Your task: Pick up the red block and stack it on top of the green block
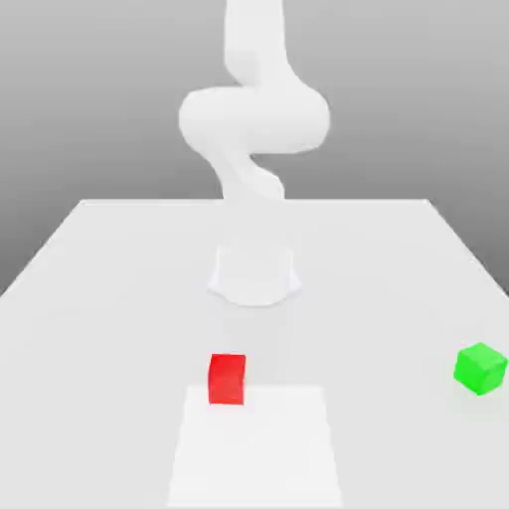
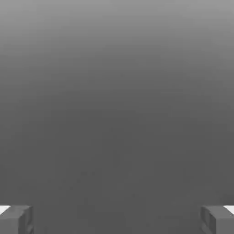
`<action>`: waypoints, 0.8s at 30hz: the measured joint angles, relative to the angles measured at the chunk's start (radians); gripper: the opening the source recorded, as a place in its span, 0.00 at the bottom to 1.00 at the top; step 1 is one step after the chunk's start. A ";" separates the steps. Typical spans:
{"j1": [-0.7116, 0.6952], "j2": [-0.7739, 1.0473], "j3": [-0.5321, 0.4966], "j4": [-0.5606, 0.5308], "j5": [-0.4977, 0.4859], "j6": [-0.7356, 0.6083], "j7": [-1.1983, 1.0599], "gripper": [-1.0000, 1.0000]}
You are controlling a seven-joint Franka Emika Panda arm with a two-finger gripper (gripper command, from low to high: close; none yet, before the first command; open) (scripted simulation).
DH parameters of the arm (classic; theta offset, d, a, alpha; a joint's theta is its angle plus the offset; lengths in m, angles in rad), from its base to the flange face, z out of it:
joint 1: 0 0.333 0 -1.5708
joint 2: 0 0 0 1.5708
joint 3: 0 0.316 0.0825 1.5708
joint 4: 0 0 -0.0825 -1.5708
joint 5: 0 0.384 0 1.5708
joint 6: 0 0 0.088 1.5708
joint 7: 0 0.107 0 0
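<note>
I see the white arm point(image 1: 254, 129) standing at the far middle of the white worktop point(image 1: 119, 288). It curls up high and goes out past the upper edge of the exterior view.

The red block point(image 1: 227, 379) sits flat on the worktop, near the front and close to the middle. It rests at the far edge of a brighter white square patch point(image 1: 256, 447), near that patch's corner on the exterior view's left.

The green block point(image 1: 481, 369) sits flat on the worktop too, far over on the exterior view's right, close to the worktop's edge. It is turned a little, so I see a corner edge facing the camera. The two blocks are well apart. Nothing touches either one.

In the hand view, my tool point(image 2: 117, 219) is wide apart. One of its grey fingertips point(image 2: 16, 219) shows in each low corner, with plain grey between them. The tool holds nothing.
</note>
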 joint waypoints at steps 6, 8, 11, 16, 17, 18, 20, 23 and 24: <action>-0.019 0.166 -0.008 -0.196 -0.023 0.142 -0.003 0.50; -0.026 0.221 -0.014 -0.263 -0.028 0.189 -0.007 0.50; -0.037 0.307 -0.026 -0.366 -0.033 0.262 -0.014 0.50; -0.055 0.488 -0.053 -0.551 -0.031 0.411 -0.037 0.50; -0.056 0.553 -0.060 -0.576 -0.028 0.462 -0.044 0.50; -0.057 0.621 -0.063 -0.589 -0.021 0.515 -0.051 0.50; -0.058 0.716 -0.061 -0.593 -0.007 0.593 -0.062 0.50; -0.075 0.832 -0.037 -0.583 0.024 0.692 -0.085 0.50; -0.088 0.868 -0.024 -0.578 0.028 0.723 -0.089 0.50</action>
